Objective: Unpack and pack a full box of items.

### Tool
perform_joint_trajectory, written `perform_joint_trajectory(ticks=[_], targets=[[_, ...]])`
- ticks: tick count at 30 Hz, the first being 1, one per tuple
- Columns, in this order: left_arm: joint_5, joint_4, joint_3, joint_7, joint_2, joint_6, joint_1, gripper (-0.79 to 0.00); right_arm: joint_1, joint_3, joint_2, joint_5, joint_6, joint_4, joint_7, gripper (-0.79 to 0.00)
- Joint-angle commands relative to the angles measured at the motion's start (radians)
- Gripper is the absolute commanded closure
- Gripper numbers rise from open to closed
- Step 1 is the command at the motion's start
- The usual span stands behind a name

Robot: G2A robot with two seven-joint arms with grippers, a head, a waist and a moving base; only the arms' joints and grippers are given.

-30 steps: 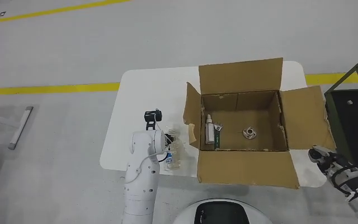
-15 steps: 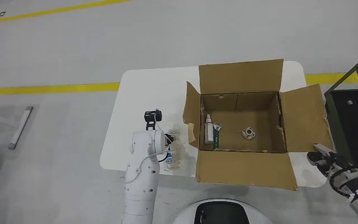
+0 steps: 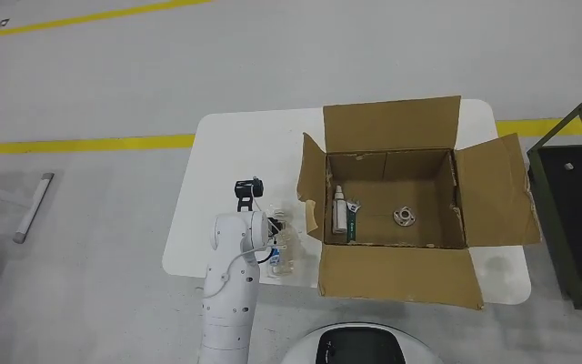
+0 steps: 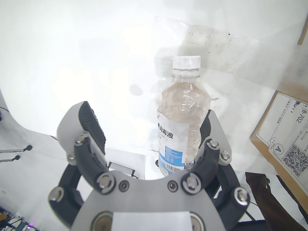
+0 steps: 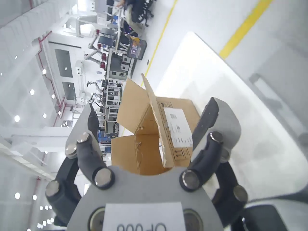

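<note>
The left claw [image 4: 148, 111] is wide around the bottle [image 4: 181, 116], one pad [image 4: 204, 125] touching its side, the other well apart; closing off-centre could shove the light, thin-walled bottle aside or squeeze it out. The right claw [image 5: 151, 108] gapes empty, off to the side, facing the open box [image 5: 144, 150]. The bottle rests on the glossy white worktop [image 4: 72, 49] near that box, grey floor [image 3: 109, 73] with yellow lines [image 3: 91, 144] around.

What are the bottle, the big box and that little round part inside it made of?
Bottle: clear thin plastic, glossy and see-through.
Box: brown matte cardboard, its flap edges torn and ragged.
Round part: probably metal, grey with a dull shine; too small to be sure.
</note>
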Motion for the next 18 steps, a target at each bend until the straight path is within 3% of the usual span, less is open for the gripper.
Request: perform_joint_trajectory(ticks=[1, 2, 3, 4, 6, 13, 18], targets=[[0.0, 0.0, 0.0, 0.0, 0.0, 0.0, 0.0, -0.785, 0.036, -0.012, 0.01, -0.09, -0.083, 0.0, 0.05, -0.785], [0.0, 0.0, 0.0, 0.0, 0.0, 0.0, 0.0, -0.785, 0.064, -0.032, 0.018, -0.159, -0.14, 0.0, 0.094, -0.77], [0.0, 0.0, 0.0, 0.0, 0.0, 0.0, 0.0, -0.785, 0.083, -0.056, 0.024, -0.211, -0.171, 0.0, 0.126, -0.616], [0.0, 0.0, 0.0, 0.0, 0.0, 0.0, 0.0, -0.785, 0.106, -0.082, 0.029, -0.257, -0.199, 0.0, 0.144, -0.317], [0.0, 0.0, 0.0, 0.0, 0.0, 0.0, 0.0, -0.785, 0.146, -0.154, 0.038, -0.347, -0.245, 0.0, 0.193, 0.0], [0.0, 0.0, 0.0, 0.0, 0.0, 0.0, 0.0, -0.785, 0.242, -0.431, 0.051, -0.601, -0.218, 0.0, 0.257, 0.0], [0.0, 0.0, 0.0, 0.0, 0.0, 0.0, 0.0, -0.785, 0.275, -0.625, 0.053, -0.831, -0.056, 0.0, 0.323, 0.0]])
